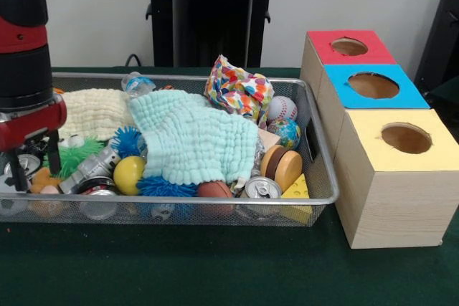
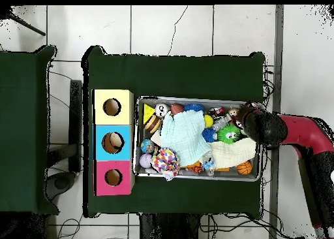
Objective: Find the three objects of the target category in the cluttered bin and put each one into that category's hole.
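The wire mesh bin (image 1: 215,201) sits on the green table, full of clutter; it also shows in the overhead view (image 2: 196,99). My gripper (image 1: 34,166) hangs open over the bin's left end in the front view, its black fingers (image 1: 54,150) down among the items; overhead it is at the bin's right end (image 2: 248,122). It holds nothing. A small yellow-orange shape (image 1: 43,177) lies just under it; I cannot tell whether it is the duck. The red-topped box's hole (image 1: 349,46) is the farthest of the row, also seen overhead (image 2: 113,177).
The blue-topped box (image 1: 373,85) and the yellow-topped box (image 1: 406,137) stand beside the bin. A mint cloth (image 1: 193,137) and a cream cloth (image 1: 93,111) cover much of the bin. A yellow ball (image 1: 129,175), a can (image 1: 262,188), a baseball (image 1: 281,108) and a colourful bag (image 1: 237,89) lie around them.
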Available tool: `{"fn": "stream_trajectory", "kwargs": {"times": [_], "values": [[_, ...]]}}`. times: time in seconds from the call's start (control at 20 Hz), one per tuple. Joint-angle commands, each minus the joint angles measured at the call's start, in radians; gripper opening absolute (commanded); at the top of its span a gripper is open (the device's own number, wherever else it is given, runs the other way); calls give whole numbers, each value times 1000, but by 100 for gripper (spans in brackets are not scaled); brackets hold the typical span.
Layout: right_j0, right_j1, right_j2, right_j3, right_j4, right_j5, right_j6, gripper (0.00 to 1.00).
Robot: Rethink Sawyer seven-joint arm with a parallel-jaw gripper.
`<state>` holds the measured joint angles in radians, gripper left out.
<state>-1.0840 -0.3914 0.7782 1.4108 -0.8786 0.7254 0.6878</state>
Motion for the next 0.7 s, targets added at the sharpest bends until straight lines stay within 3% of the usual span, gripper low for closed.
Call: {"fn": "stream_trajectory", "kwargs": {"times": [0.05,0.5,0.6,0.7], "values": [[-69,19,-60,8,-72,9,-252,100],[-91,55,-76,47,-88,-40,-154,100],[-78,54,-90,66,-76,-61,-64,100],[-57,34,-113,90,-56,-122,100,100]]}}
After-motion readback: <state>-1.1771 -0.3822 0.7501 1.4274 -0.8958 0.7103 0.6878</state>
